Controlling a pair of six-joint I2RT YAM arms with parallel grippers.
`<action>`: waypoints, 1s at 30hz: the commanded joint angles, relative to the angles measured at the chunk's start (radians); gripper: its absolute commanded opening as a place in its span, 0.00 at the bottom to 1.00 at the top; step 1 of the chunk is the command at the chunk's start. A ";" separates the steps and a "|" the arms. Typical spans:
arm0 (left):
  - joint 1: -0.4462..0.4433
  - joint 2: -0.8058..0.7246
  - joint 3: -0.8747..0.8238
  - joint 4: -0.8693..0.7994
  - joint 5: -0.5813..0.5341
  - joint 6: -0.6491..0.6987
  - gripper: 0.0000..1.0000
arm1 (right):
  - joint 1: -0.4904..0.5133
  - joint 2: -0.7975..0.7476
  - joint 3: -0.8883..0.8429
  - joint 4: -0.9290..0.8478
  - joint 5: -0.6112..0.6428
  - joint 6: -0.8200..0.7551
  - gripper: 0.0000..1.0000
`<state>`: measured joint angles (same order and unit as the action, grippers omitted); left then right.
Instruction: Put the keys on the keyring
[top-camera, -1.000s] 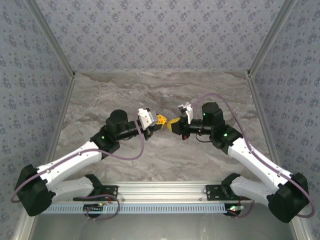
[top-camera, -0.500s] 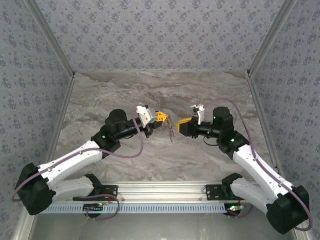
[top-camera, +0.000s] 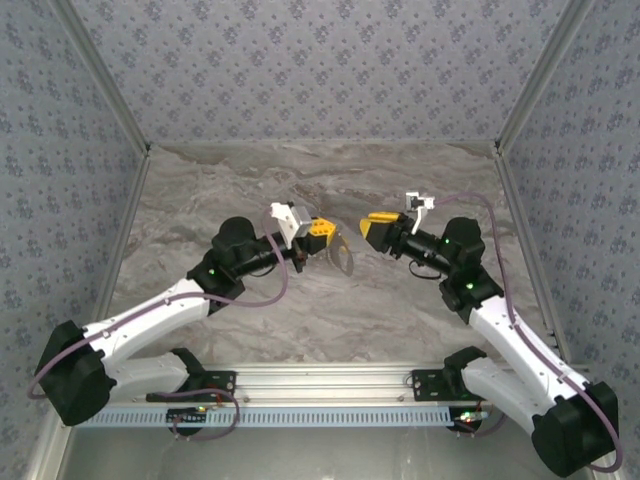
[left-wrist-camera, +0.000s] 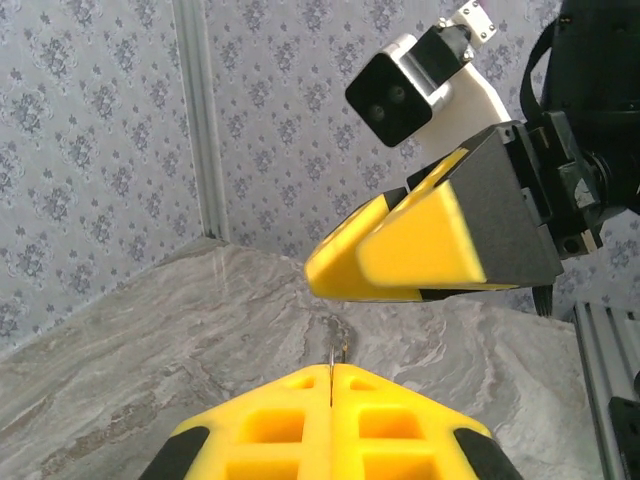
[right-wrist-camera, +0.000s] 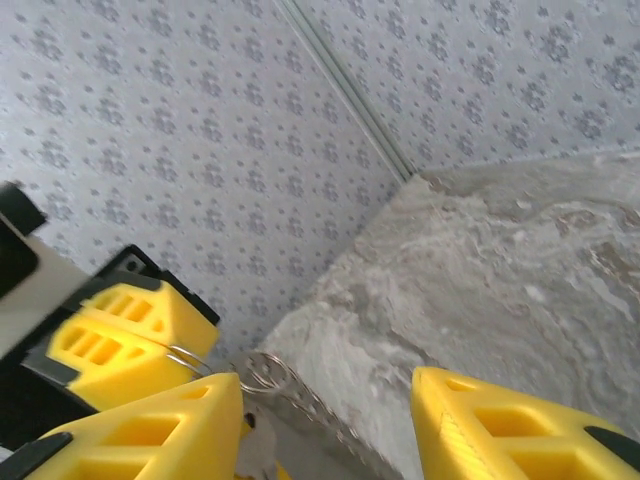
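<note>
Mid-frame, left gripper (top-camera: 328, 237) jaws clamp the dangling keyring (top-camera: 343, 258); right gripper (top-camera: 370, 222) jaws gape empty beside it. Best hold the keyring steady.

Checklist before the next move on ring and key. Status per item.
1. Left gripper shut on ring: ok.
2. Right gripper open, nothing held: ok.
3. Grippers apart, not touching: ok.
4. Ring lined up between the right fingers: not ok; in the right wrist view it sits off toward one finger.
5. Key on the ring: cannot tell, too small to make out.
</note>
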<state>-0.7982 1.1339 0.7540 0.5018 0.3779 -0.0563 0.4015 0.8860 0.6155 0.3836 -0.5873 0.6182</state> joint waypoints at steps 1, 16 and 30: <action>0.029 0.005 0.018 0.108 0.041 -0.130 0.00 | -0.006 0.016 -0.014 0.200 -0.012 0.087 0.52; 0.068 0.029 0.054 0.133 0.156 -0.260 0.00 | 0.048 0.161 0.053 0.362 -0.156 0.128 0.56; 0.072 0.046 0.089 0.138 0.185 -0.279 0.00 | 0.068 0.217 0.057 0.401 -0.195 0.131 0.47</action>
<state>-0.7307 1.1759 0.7979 0.5800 0.5354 -0.3229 0.4637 1.1004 0.6449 0.7326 -0.7544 0.7383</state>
